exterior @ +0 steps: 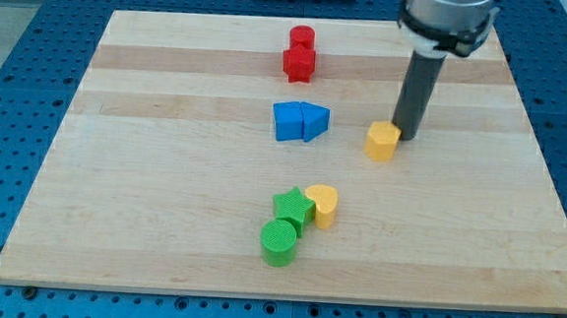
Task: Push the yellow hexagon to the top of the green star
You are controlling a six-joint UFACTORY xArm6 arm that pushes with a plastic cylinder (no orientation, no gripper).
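The yellow hexagon (pixel 382 140) lies right of the board's middle. My tip (pixel 405 137) stands just to its right and slightly above, touching or nearly touching it. The green star (pixel 291 208) lies lower down near the middle, well to the lower left of the hexagon. A yellow heart (pixel 322 204) touches the star's right side. A green cylinder (pixel 279 243) touches the star from below.
A blue cube (pixel 289 121) and a blue wedge-shaped block (pixel 314 120) sit together above the middle, left of the hexagon. A red cylinder (pixel 302 38) and a red block (pixel 298 62) sit near the view's top. The wooden board (pixel 143 200) lies on a blue perforated table.
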